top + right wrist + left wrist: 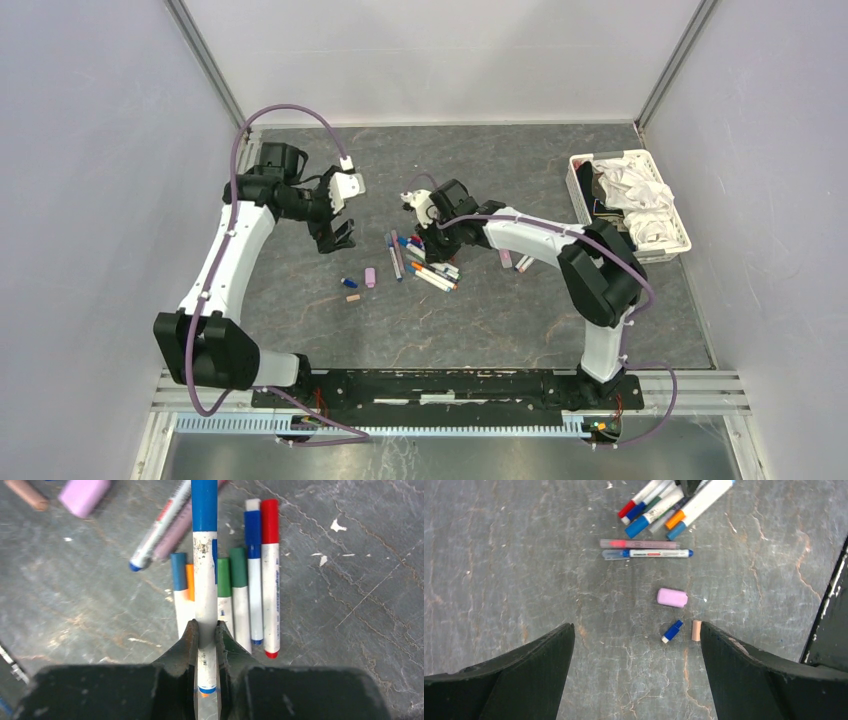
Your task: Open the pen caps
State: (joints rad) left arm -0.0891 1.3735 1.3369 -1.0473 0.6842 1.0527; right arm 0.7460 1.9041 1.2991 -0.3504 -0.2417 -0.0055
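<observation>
Top view, left pincer [338, 234]: hangs over the tabletop [480, 320] left of the pen heap [428, 265], jaws spread, holding nothing.
Top view, right pincer [437, 240]: down on the far end of the heap. From here I cannot tell whether it grips.
Top view, loose caps: a pink cap [370, 277], a small blue cap [348, 283] and a peach cap [352, 298] lie on the tabletop, near and left of the heap.
Left wrist, left pincer [636, 672]: wide open and empty. The three loose caps sit just beyond its fingers, with the heap further off.
Right wrist, right pincer [205, 632]: both fingers press the white barrel of the blue-capped pen [205, 595], so I read it as gripped.
Right wrist, long blue cap [204, 505]: on the pen's far end, not yet off.
Right wrist, neighbours: more capped pens lie alongside, among them a red cap [269, 515] and a green cap [238, 567].
Step in hand: I judge I am picking up one capped pen, its cap unopened.
Next move: lift the pen clear of its neighbours and carry it left. The left pincer should then close on the long blue cap alone and pull straight along the barrel. My grip sits mid-barrel, so the cap end is free.
</observation>
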